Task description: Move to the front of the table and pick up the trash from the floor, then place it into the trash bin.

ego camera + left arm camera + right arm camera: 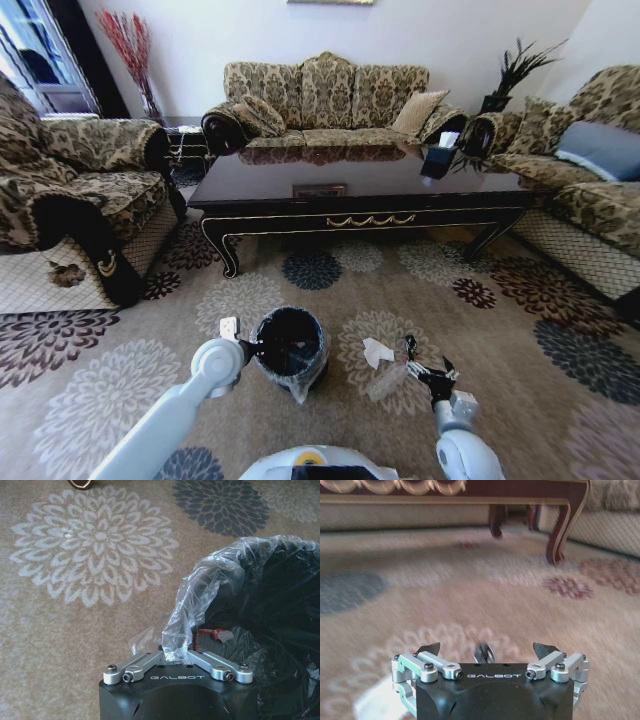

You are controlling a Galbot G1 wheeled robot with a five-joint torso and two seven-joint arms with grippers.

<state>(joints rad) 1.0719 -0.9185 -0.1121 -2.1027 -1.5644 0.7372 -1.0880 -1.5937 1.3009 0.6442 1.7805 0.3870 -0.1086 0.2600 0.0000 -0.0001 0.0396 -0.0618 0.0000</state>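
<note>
Ahead of you, at the far side of the patterned carpet (330, 300), stands the table (360, 195), long and dark with sofas around it. Near you on the carpet, left of centre, sits the bin (290, 350) with its plastic liner. Your left gripper (175, 655) is at the bin's left rim, its fingers pinched together on the liner's edge (200, 595). Right of the bin lies the trash: a white paper scrap (377, 351) and, just nearer, a clear wrapper (388, 383). Your right gripper (490, 652) is low over the carpet just right of the wrapper, fingers spread apart, holding nothing.
</note>
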